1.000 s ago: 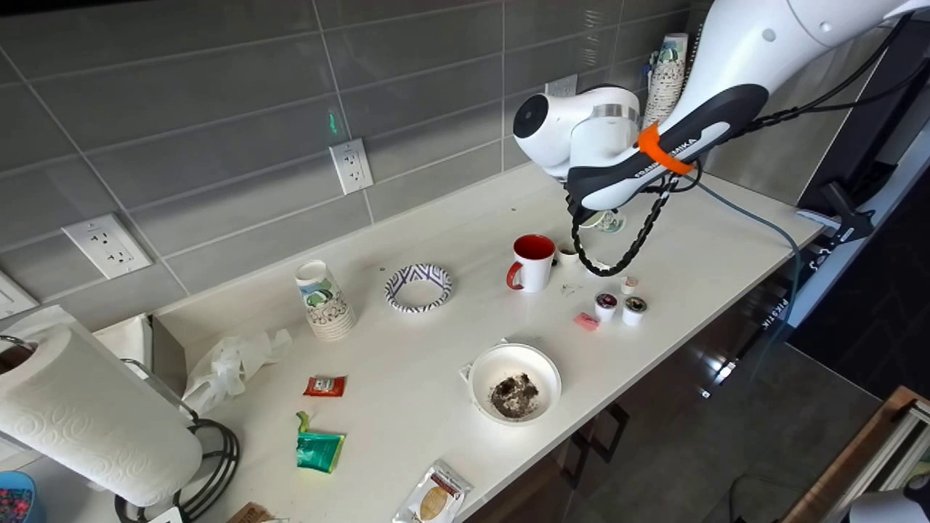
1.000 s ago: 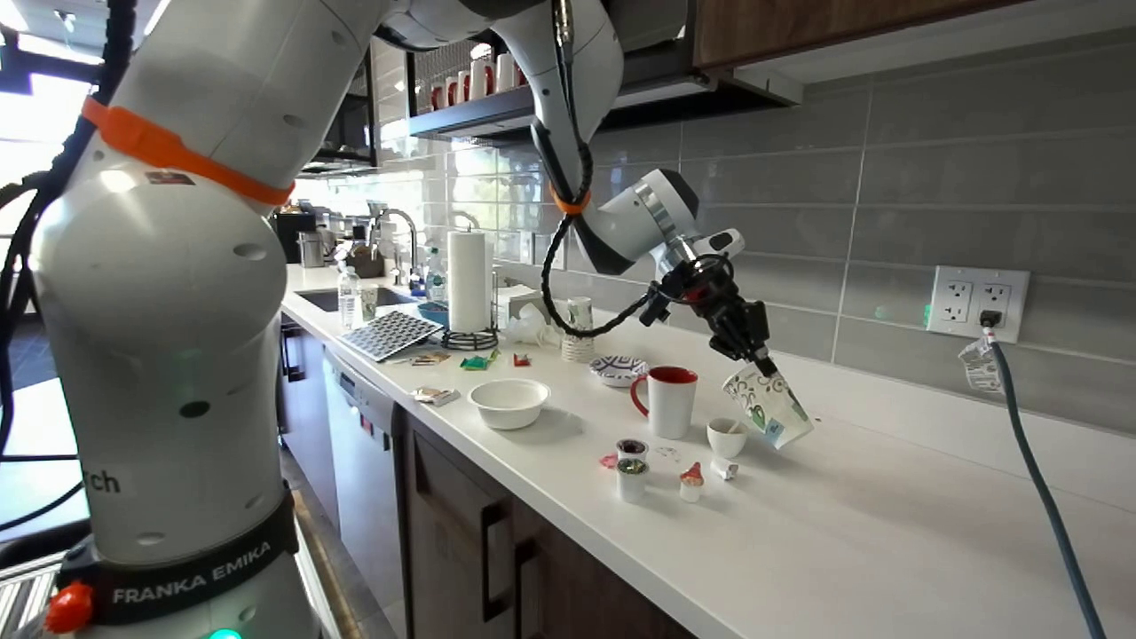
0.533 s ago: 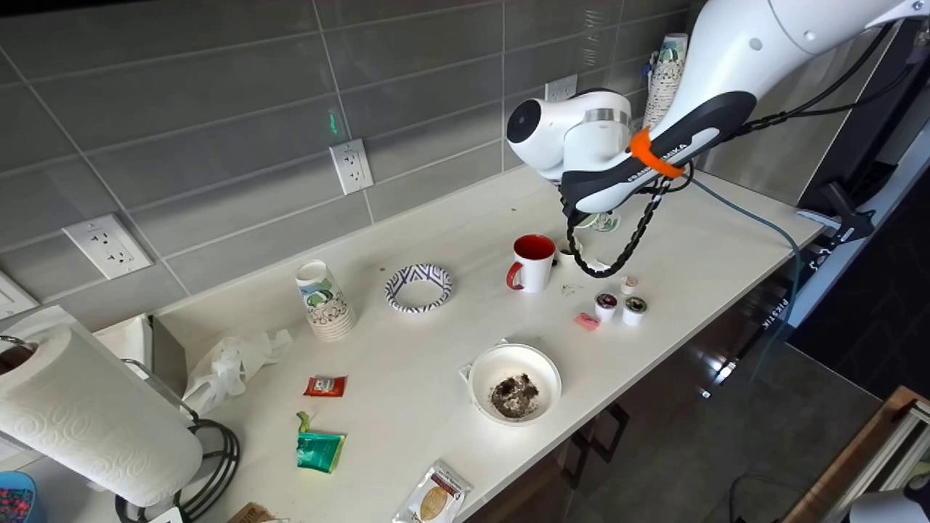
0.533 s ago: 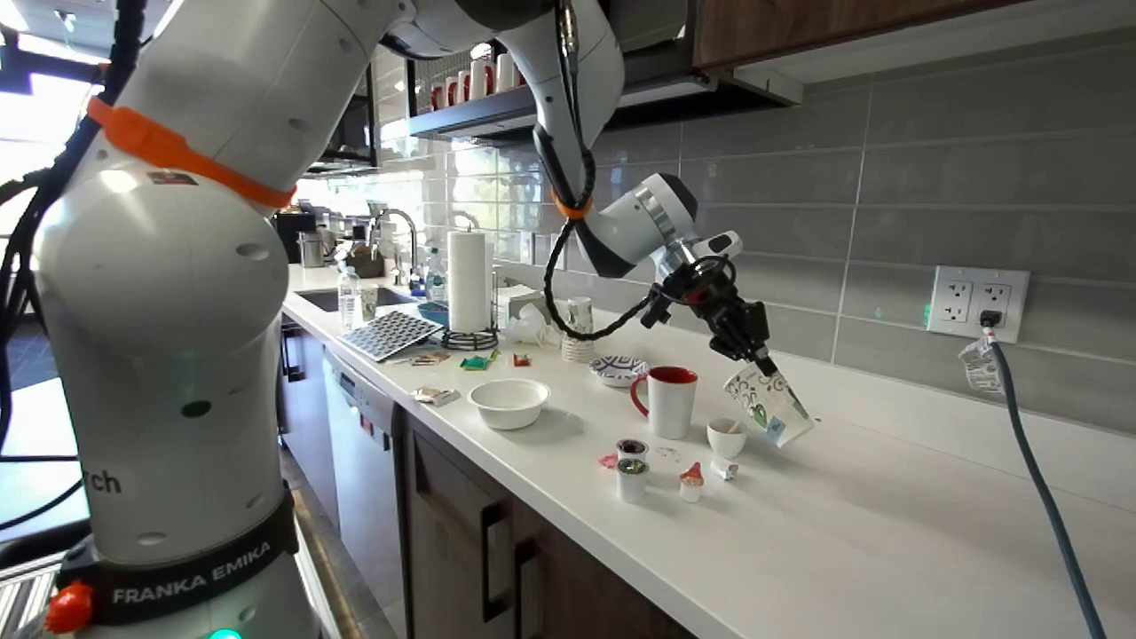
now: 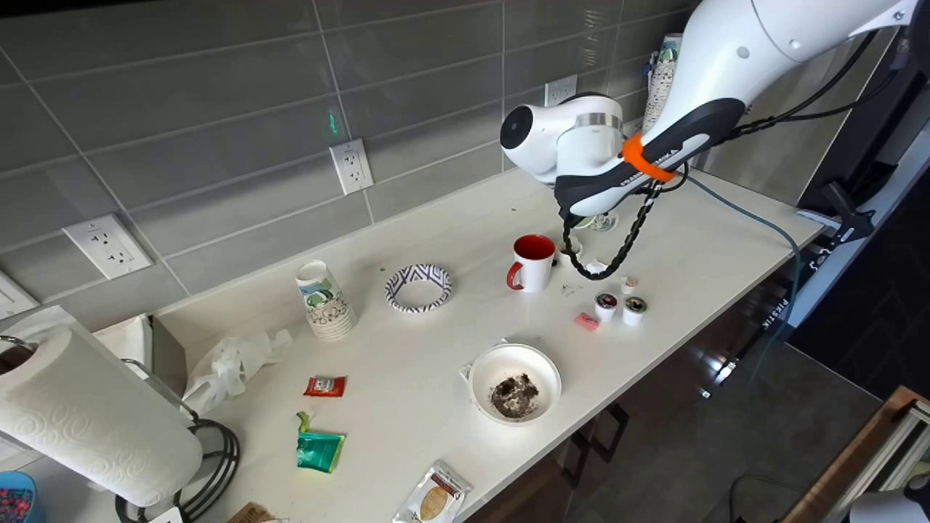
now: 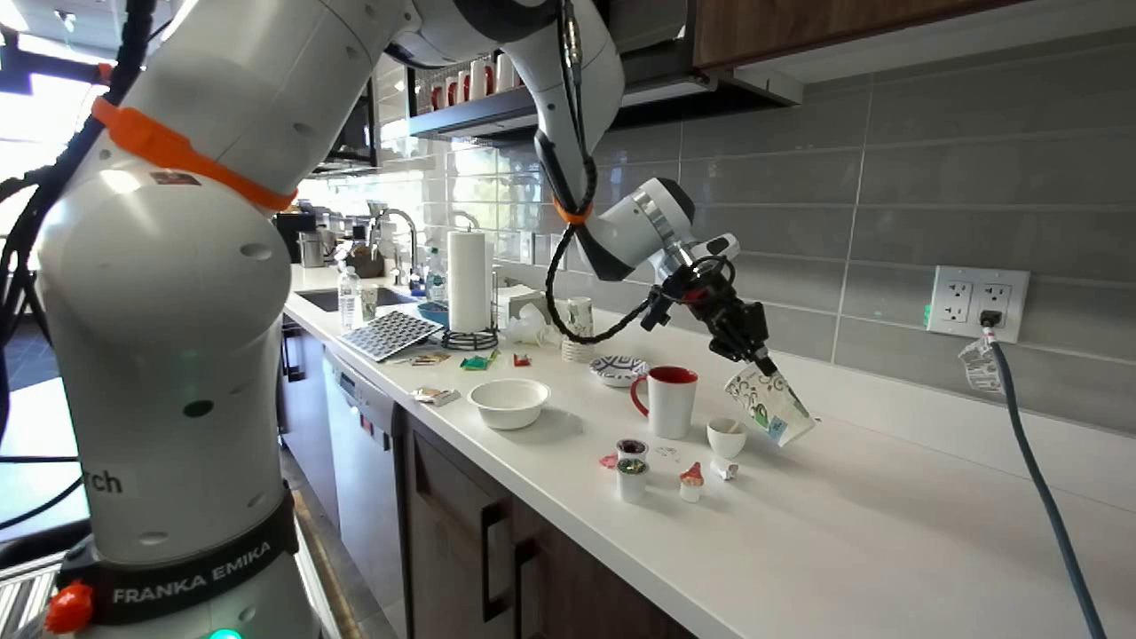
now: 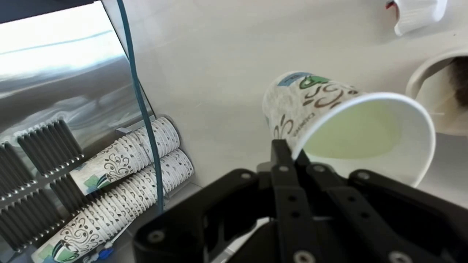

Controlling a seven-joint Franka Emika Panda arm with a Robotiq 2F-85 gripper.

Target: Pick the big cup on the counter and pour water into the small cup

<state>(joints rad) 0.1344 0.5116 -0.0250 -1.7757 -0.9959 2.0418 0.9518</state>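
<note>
My claw (image 7: 292, 152) pinches the patterned paper cup (image 6: 770, 408) at its rim; it leans, mouth toward the small white cup (image 6: 726, 438) on the table (image 6: 870, 524), presumably so its pale liquid (image 7: 353, 131) can pour.

The small cup (image 6: 726, 440) stands on the counter (image 6: 834, 541) between mug (image 6: 672, 410) and big cup (image 6: 770, 408).

This is a kitchen. In an exterior view, the surface (image 6: 799, 532) has a sink (image 6: 321, 300) and faucet (image 6: 412, 238) left of centre. Mugs (image 6: 480, 80) sit shelved at upper centre.
</note>
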